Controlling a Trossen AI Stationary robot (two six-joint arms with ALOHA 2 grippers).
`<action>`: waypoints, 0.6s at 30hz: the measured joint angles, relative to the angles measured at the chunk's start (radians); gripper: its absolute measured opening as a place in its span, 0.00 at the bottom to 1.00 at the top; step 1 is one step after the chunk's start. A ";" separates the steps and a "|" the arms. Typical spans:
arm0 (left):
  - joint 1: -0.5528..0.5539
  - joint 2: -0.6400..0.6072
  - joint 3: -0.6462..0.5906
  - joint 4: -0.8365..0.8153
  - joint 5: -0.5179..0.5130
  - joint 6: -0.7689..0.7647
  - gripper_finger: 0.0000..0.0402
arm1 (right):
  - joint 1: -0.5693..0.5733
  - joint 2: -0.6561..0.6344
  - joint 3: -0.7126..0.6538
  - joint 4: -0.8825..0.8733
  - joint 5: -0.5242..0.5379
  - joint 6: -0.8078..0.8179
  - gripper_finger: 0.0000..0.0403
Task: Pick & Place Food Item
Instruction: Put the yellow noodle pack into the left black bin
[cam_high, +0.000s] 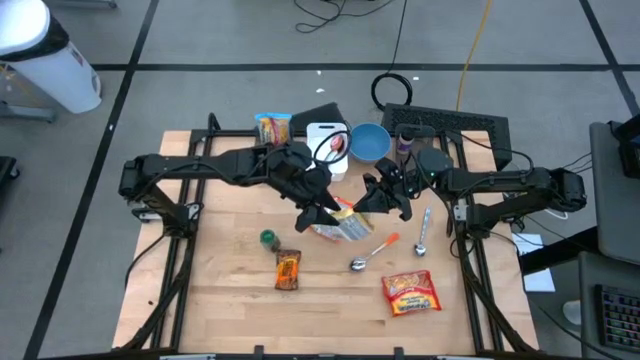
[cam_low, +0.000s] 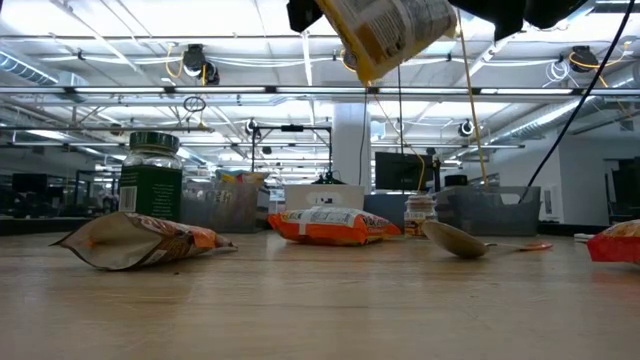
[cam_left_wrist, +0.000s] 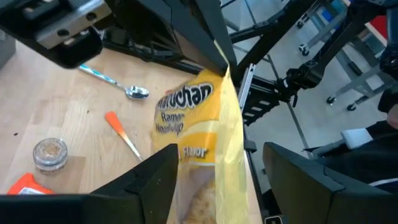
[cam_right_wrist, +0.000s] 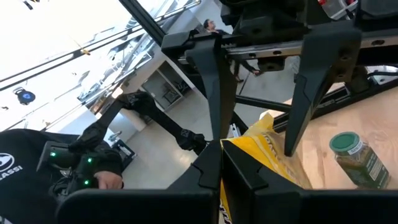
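Note:
A yellow ramen packet (cam_left_wrist: 186, 118) hangs above the middle of the table (cam_high: 220, 290), between my two grippers. My right gripper (cam_right_wrist: 217, 165) is shut on one end of it. My left gripper (cam_left_wrist: 221, 155) comes from the other side, open, one finger on either side of the packet's lower half. A gap shows between the packet and one left finger (cam_left_wrist: 298, 180). The low view shows the packet (cam_low: 390, 30) tilted, high above the tabletop. My right gripper pinches the packet's crimped end edge (cam_left_wrist: 222, 73) between its two shut fingers, coming roughly level from the table's right side. The packet hangs tilted below and beside the fingers, lifted clear of the table.
On the table lie a green-lidded jar (cam_high: 267, 238), an orange pouch (cam_high: 288, 269), a red and yellow packet (cam_high: 411, 293) and two spoons (cam_high: 358, 263) (cam_high: 422, 235). At the far edge stand a blue bowl (cam_high: 369, 142), a white bin (cam_high: 327, 140) and a snack bag (cam_high: 272, 128).

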 joint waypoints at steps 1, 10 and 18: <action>0.000 0.000 0.000 -0.006 0.000 0.000 0.58 | 0.000 0.000 0.000 0.001 0.000 0.000 0.00; 0.000 0.000 0.000 -0.020 0.001 -0.002 0.38 | 0.000 0.000 0.000 0.008 0.000 0.000 0.00; 0.000 0.000 0.000 -0.020 0.001 0.000 0.20 | 0.000 0.000 0.000 0.008 0.000 0.000 0.00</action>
